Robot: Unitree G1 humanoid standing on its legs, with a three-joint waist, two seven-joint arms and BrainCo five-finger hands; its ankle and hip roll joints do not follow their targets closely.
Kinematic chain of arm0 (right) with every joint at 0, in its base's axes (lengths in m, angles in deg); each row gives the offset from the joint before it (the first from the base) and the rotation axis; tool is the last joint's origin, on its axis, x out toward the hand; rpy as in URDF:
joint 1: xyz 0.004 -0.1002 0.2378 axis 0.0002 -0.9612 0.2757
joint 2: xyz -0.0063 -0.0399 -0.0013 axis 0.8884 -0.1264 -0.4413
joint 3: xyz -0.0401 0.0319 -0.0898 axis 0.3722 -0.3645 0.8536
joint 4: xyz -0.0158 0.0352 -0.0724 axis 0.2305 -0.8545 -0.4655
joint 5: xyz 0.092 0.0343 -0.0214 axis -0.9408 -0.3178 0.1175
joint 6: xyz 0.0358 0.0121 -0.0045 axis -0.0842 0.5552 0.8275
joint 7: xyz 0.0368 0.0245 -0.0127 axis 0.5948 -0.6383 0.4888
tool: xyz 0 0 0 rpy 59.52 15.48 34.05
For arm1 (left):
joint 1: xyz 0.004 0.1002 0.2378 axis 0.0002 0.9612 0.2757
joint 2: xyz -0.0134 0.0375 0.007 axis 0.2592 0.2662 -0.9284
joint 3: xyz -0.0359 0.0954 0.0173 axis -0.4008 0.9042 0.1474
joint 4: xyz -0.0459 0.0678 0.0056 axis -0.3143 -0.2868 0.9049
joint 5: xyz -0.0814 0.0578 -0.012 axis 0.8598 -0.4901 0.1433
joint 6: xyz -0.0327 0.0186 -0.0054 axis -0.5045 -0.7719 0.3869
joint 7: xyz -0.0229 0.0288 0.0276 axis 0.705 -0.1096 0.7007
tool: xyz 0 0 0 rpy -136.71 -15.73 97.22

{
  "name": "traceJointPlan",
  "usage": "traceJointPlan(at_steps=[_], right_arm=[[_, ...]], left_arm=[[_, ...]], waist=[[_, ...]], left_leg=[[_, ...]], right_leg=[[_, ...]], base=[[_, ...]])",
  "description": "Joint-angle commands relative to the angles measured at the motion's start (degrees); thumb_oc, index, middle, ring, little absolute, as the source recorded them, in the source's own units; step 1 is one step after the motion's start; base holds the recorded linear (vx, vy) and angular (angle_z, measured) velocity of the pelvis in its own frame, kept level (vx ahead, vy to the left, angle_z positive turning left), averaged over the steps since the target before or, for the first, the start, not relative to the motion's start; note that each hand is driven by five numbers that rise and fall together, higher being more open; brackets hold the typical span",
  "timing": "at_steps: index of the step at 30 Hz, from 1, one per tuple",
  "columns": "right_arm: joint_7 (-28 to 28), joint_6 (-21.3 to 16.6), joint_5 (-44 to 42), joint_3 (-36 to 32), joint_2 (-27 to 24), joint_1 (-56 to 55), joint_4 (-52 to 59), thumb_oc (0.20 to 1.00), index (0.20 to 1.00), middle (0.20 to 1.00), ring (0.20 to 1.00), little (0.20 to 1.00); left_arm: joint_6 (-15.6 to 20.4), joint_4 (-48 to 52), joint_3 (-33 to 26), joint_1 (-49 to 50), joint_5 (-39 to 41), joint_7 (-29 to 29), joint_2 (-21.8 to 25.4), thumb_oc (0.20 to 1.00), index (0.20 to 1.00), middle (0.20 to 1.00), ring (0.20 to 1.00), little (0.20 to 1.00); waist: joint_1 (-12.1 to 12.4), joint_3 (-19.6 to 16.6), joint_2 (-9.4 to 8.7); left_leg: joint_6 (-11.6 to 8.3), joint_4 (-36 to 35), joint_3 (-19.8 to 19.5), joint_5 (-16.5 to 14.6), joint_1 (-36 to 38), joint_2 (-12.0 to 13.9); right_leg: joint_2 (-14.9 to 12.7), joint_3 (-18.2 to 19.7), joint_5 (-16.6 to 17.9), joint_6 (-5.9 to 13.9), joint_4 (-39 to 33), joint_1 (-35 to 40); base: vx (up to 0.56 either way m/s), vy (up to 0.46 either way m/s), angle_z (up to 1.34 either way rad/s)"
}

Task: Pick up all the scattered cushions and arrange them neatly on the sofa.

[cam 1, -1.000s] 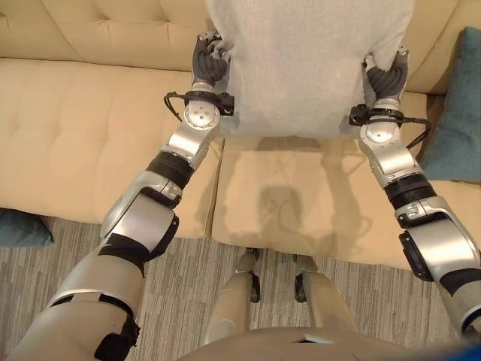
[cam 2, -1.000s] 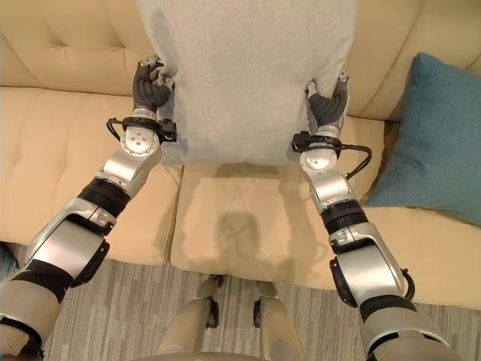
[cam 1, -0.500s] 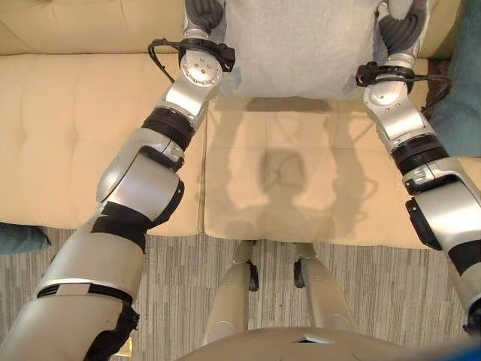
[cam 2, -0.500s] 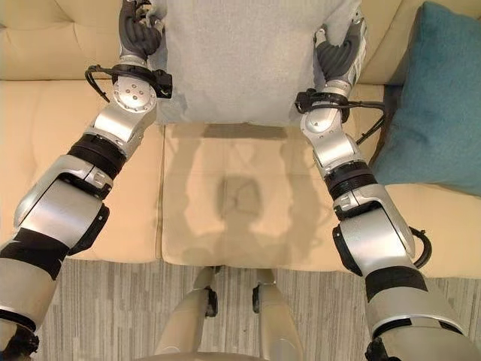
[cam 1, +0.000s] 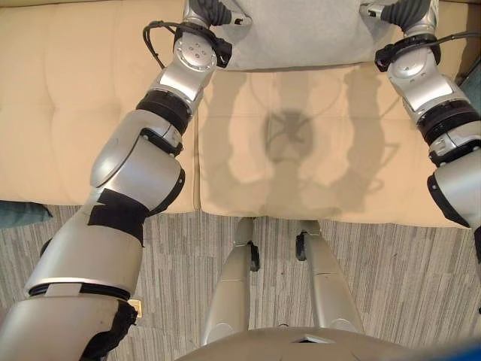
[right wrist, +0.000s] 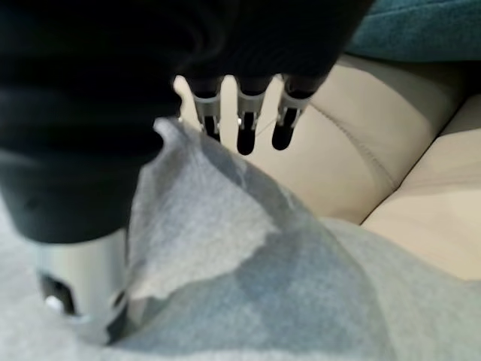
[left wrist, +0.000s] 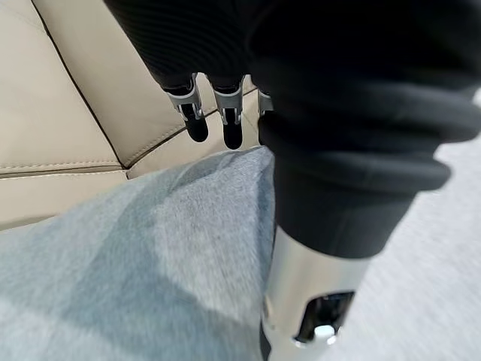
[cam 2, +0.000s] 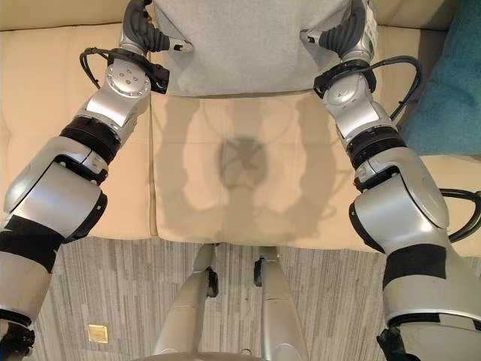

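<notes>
**A:** Compare this with a second ago. Your two arms have carried the large light-grey fabric cushion (cam 2: 252, 45) further back over the cream tufted leather sofa (cam 1: 68, 113). Before, its lower edge hung over the middle of the seat; now it sits towards the seat's back edge, close to the backrest.

**B:** So is the placement nearly done?

**A:** I'd judge so. The cushion looks as good as delivered, and you're letting go. The camera has also tipped down, so part of that shift belongs to the view rather than the cushion.

**B:** How are your hands on it?

**A:** Your left hand (cam 2: 141, 30) is at the cushion's left edge. In its wrist view the fingers (left wrist: 197, 124) reach out fairly straight past the cushion's corner, with the thumb down against the grey fabric on the near face. Your right hand (cam 2: 347, 31) mirrors that at the right edge: fingers (right wrist: 246, 135) behind the corner, thumb in front. The cloth lies between opened thumb and fingers on each side, not wrapped in a fist.

**B:** Anything else around?

**A:** A teal fabric cushion (cam 2: 455, 83) stands at the sofa's right end, just beside your right arm. Another teal shape (cam 1: 19, 214) lies on the floor by the sofa's front left edge, likely one left to collect.
</notes>
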Motion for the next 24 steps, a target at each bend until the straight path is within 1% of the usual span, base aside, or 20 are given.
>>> traceJointPlan(at_steps=[1, 2, 3, 4, 5, 6, 7, 8, 9, 11, 12, 13, 14, 15, 16, 17, 18, 19, 20, 24], right_arm=[[0.5, -3.0, 1.1, -2.9, 1.6, -0.1, 1.8, 1.000, 1.000, 1.000, 1.000, 1.000], [0.6, -3.6, 1.8, -6.6, -2.1, -5.3, 6.0, 1.000, 1.000, 1.000, 1.000, 1.000], [0.3, -3.7, 2.5, -9.9, -4.7, -10.0, 8.8, 1.000, 1.000, 1.000, 1.000, 1.000], [0.6, -3.7, 5.2, -16.3, -8.3, -20.5, 13.6, 1.000, 1.000, 1.000, 1.000, 1.000], [0.7, -3.6, 6.4, -19.1, -8.9, -25.0, 15.7, 1.000, 1.000, 1.000, 1.000, 1.000], [1.8, -3.2, 9.9, -26.4, -8.5, -37.8, 19.3, 1.000, 1.000, 1.000, 1.000, 1.000], [2.3, -3.5, 11.8, -31.6, -6.7, -46.1, 22.4, 1.000, 1.000, 1.000, 1.000, 1.000], [2.7, -3.4, 12.4, -34.1, -5.6, -50.7, 24.5, 1.000, 1.000, 1.000, 1.000, 1.000], [4.3, -3.5, 14.4, -36.9, -3.6, -57.6, 27.6, 1.000, 1.000, 1.000, 1.000, 1.000], [8.2, -3.8, 18.0, -40.5, -1.1, -69.7, 31.6, 1.000, 1.000, 1.000, 1.000, 1.000], [9.2, -3.8, 18.3, -40.7, -0.3, -71.8, 31.9, 1.000, 1.000, 1.000, 1.000, 1.000], [11.3, -4.1, 18.6, -41.1, 1.5, -75.7, 32.1, 1.000, 1.000, 1.000, 1.000, 1.000], [11.3, -4.1, 18.6, -41.1, 1.5, -76.0, 32.2, 1.000, 1.000, 1.000, 1.000, 1.000], [12.2, -4.0, 19.1, -40.7, 2.5, -78.0, 31.8, 1.000, 1.000, 1.000, 1.000, 1.000], [14.0, -4.0, 19.6, -39.7, 3.9, -79.8, 30.9, 1.000, 1.000, 1.000, 1.000, 1.000], [16.0, -4.1, 20.6, -37.3, 5.8, -81.3, 26.9, 1.000, 1.000, 1.000, 1.000, 1.000], [15.9, -4.2, 20.6, -37.2, 5.8, -81.2, 26.8, 1.000, 1.000, 1.000, 1.000, 1.000], [16.4, -4.1, 20.7, -36.2, 6.3, -81.5, 24.8, 1.000, 1.000, 1.000, 1.000, 1.000], [17.4, -3.9, 21.3, -34.1, 7.5, -81.4, 21.0, 1.000, 1.000, 1.000, 1.000, 1.000], [18.1, -3.3, 22.6, -29.9, 10.0, -79.8, 10.7, 1.000, 1.000, 1.000, 1.000, 1.000]], left_arm=[[3.5, -0.1, -2.4, -2.3, -2.5, 0.2, 4.4, 1.000, 1.000, 1.000, 1.000, 1.000], [3.8, 1.8, -6.4, 3.4, -2.4, -0.1, 8.7, 1.000, 1.000, 1.000, 1.000, 1.000], [4.1, 4.2, -9.2, 7.6, -2.2, -0.5, 10.8, 1.000, 1.000, 1.000, 1.000, 1.000], [5.4, 10.2, -14.6, 16.2, -2.1, -1.3, 13.5, 1.000, 1.000, 1.000, 1.000, 1.000], [5.7, 13.0, -17.1, 20.1, -1.8, -1.6, 13.6, 1.000, 1.000, 1.000, 1.000, 1.000], [6.9, 20.2, -23.5, 32.1, -1.6, -1.2, 12.1, 1.000, 1.000, 1.000, 1.000, 1.000], [7.2, 24.6, -27.8, 40.6, -3.0, -1.3, 10.2, 1.000, 1.000, 1.000, 1.000, 1.000], [7.1, 28.1, -29.7, 45.6, -4.0, -1.3, 8.9, 1.000, 1.000, 1.000, 1.000, 1.000], [6.7, 32.9, -32.2, 54.2, -6.3, -0.6, 6.5, 1.000, 1.000, 1.000, 1.000, 1.000], [6.0, 39.2, -37.2, 70.1, -8.1, 2.9, 3.3, 1.000, 1.000, 1.000, 1.000, 1.000], [5.6, 40.0, -37.7, 73.4, -8.6, 3.9, 2.9, 1.000, 1.000, 1.000, 1.000, 1.000], [4.9, 39.6, -38.3, 79.1, -10.2, 5.9, 2.1, 1.000, 1.000, 1.000, 1.000, 1.000], [4.8, 39.7, -38.3, 79.3, -10.3, 5.9, 2.1, 1.000, 1.000, 1.000, 1.000, 1.000], [4.3, 39.2, -38.6, 82.6, -10.7, 7.1, 1.1, 1.000, 1.000, 1.000, 1.000, 1.000], [3.5, 36.3, -38.0, 85.6, -12.2, 8.7, 0.4, 1.000, 1.000, 1.000, 1.000, 1.000], [2.4, 30.5, -37.3, 89.3, -14.3, 10.7, -1.3, 1.000, 1.000, 1.000, 1.000, 1.000], [2.5, 30.4, -37.3, 89.3, -14.3, 10.7, -1.3, 1.000, 1.000, 1.000, 1.000, 1.000], [2.0, 27.6, -37.0, 89.9, -15.0, 11.2, -2.0, 1.000, 1.000, 1.000, 1.000, 1.000], [1.5, 22.1, -36.3, 90.5, -15.8, 12.0, -3.4, 1.000, 1.000, 1.000, 1.000, 1.000], [0.7, 9.1, -35.3, 88.8, -19.6, 11.8, -5.6, 1.000, 1.000, 1.000, 1.000, 1.000]], waist=[[0.8, -1.0, -2.23], [0.8, -1.2, -2.52], [0.8, -1.4, -2.75], [0.6, -1.6, -3.25], [0.6, -1.6, -3.38], [0.5, -1.8, -4.15], [0.5, -2.2, -4.84], [0.6, -2.5, -5.15], [0.7, -3.0, -5.70], [1.7, -4.1, -6.41], [1.9, -4.3, -6.48], [2.4, -4.8, -6.66], [2.4, -4.6, -6.68], [2.7, -4.7, -6.65], [3.0, -5.0, -6.63], [3.7, -5.5, -6.80], [3.7, -5.4, -6.80], [4.0, -5.6, -6.81], [4.5, -5.7, -6.98], [5.5, -6.0, -7.32]], left_leg=[[-4.22, 0.2, 1.2, -5.3, 3.4, -1.4], [-4.37, 0.2, 1.1, -5.7, 5.1, -1.3], [-4.43, 0.2, 0.9, -6.1, 6.6, -1.2], [-4.54, 0.2, 0.6, -7.0, 9.5, -1.0], [-4.53, 0.2, 0.6, -7.3, 10.7, -1.0], [-4.51, 0.2, 0.4, -8.4, 14.6, -0.8], [-4.34, 0.2, 0.4, -9.3, 17.4, -0.9], [-4.24, 0.2, 0.4, -9.3, 18.6, -0.9], [-4.04, 0.2, 0.4, -10.1, 21.6, -0.6], [-3.57, 0.2, 0.7, -10.9, 26.5, -0.2], [-3.44, 0.2, 0.7, -11.1, 27.8, -0.1], [-3.27, 0.2, 0.8, -11.4, 30.2, 0.2], [-3.27, 0.2, 0.8, -11.4, 30.5, 0.2], [-3.19, 0.2, 0.7, -11.6, 31.9, 0.3], [-2.96, 0.2, 0.9, -11.8, 33.9, 0.5], [-2.74, 0.2, 0.7, -12.1, 36.5, 0.7], [-2.75, 0.2, 0.7, -12.2, 36.7, 0.7], [-2.74, 0.2, 0.6, -12.2, 37.4, 0.7], [-2.67, 0.2, 0.2, -12.5, 38.9, 0.8], [-2.76, 0.2, -1.0, -13.0, 41.1, 1.0]], right_leg=[[-1.3, 1.0, 0.6, 8.65, -5.8, 4.7], [-1.4, 0.5, 0.2, 8.65, -5.8, 6.7], [-1.5, 0.1, -0.2, 8.58, -5.8, 8.4], [-1.6, -0.6, -0.9, 8.45, -5.8, 11.5], [-1.7, -0.9, -1.1, 8.36, -5.8, 12.8], [-1.8, -1.7, -2.2, 8.05, -5.8, 17.3], [-1.8, -2.0, -2.9, 7.81, -5.8, 20.2], [-2.0, -2.2, -3.2, 7.69, -5.8, 21.6], [-2.0, -2.5, -4.0, 7.47, -5.8, 24.9], [-1.8, -3.4, -5.6, 7.19, -5.8, 30.3], [-1.8, -3.6, -6.0, 7.10, -5.8, 31.8], [-1.8, -4.2, -6.6, 6.93, -5.8, 34.3], [-1.8, -4.3, -6.7, 6.93, -5.8, 34.6], [-1.7, -4.6, -7.0, 6.85, -5.8, 36.1], [-1.6, -5.1, -7.5, 6.62, -5.8, 38.2], [-1.4, -5.8, -8.3, 6.35, -5.8, 41.2], [-1.4, -5.8, -8.3, 6.35, -5.8, 41.4], [-1.3, -6.0, -8.5, 6.29, -5.8, 42.2], [-1.0, -6.4, -9.1, 6.08, -5.8, 44.1], [-0.5, -7.1, -9.9, 5.66, -5.8, 46.7]], base=[[-0.02, -0.060, -0.05], [-0.02, -0.056, -0.04], [-0.01, -0.093, 0.05], [0.01, -0.079, 0.25], [0.03, -0.114, 0.41], [0.07, -0.108, 0.31], [0.06, -0.113, 0.22], [0.10, -0.079, 0.19], [0.10, -0.062, 0.25], [0.13, -0.072, 0.19], [0.12, -0.069, 0.17], [0.07, -0.037, 0.13], [0.05, -0.047, 0.10], [0.03, -0.021, 0.14], [0.05, -0.038, 0.21], [0.05, -0.022, 0.20], [0.02, -0.020, 0.29], [0.01, -0.022, 0.22], [0.02, -0.031, 0.22], [0.01, -0.047, 0.14]])
